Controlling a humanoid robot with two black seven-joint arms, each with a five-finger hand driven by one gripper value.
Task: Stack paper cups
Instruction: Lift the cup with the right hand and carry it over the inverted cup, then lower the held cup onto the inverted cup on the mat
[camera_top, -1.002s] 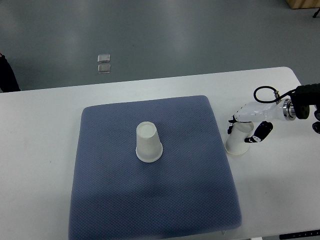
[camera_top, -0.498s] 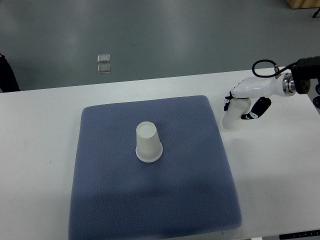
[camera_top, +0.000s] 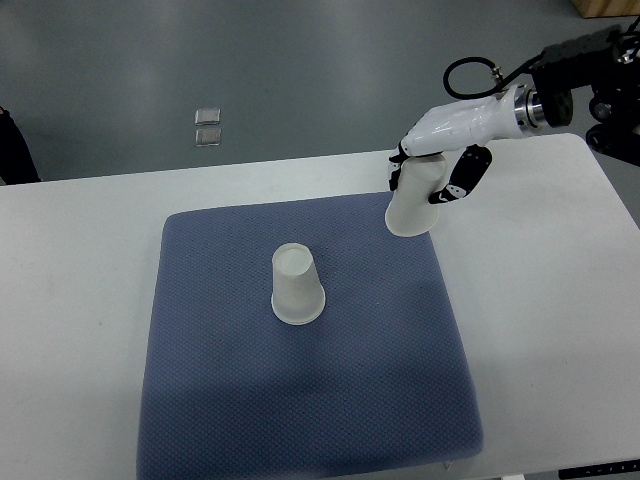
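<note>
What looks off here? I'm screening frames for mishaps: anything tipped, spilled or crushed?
Nothing stands out. One paper cup stands upside down on the blue mat, uncrushed. The right hand holds the second cup, also upside down, above the mat's far right corner. No spill.

1. A white table (camera_top: 560, 300) carries everything; the right hand (camera_top: 440, 165) hangs above its far right part.
2. A blue-grey mat (camera_top: 330, 400) lies flat on the table, spreading left of and nearer than the hand.
3. An upside-down paper cup (camera_top: 297, 285) stands on the mat, well left of the hand.
</note>
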